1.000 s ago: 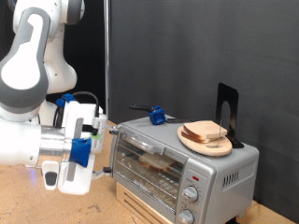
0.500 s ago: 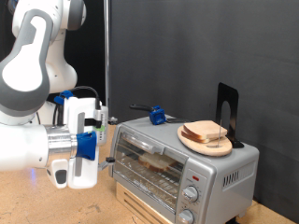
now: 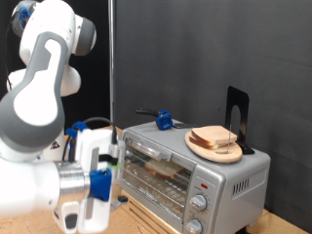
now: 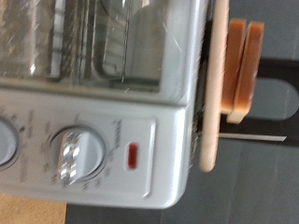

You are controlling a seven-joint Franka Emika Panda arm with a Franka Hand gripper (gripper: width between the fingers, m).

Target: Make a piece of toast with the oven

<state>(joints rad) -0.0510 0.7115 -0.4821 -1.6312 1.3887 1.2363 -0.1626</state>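
The silver oven [image 3: 190, 171] stands at the exterior view's right with its glass door shut. A pale slice, the piece of toast [image 3: 162, 168], lies on the wire rack behind the glass. My gripper [image 3: 114, 175] hangs just off the oven's left end, low by the door, and nothing shows between its fingers. The wrist view shows no fingers. It shows the oven [image 4: 103, 121] close up, with the wire rack [image 4: 98, 42], a round knob [image 4: 75, 155] and the small red mark [image 4: 132, 157].
A round wooden plate [image 3: 200, 148] with a pile of bread slices [image 3: 216, 138] sits on the oven's top, and its edge [image 4: 213, 93] and slices [image 4: 245, 65] also show in the wrist view. A blue object [image 3: 165, 121] and a black stand [image 3: 236, 117] are on top too.
The arm has swung down and towards the exterior view's bottom. The hand now sits lower beside the oven's left end. The oven and bread have not moved.
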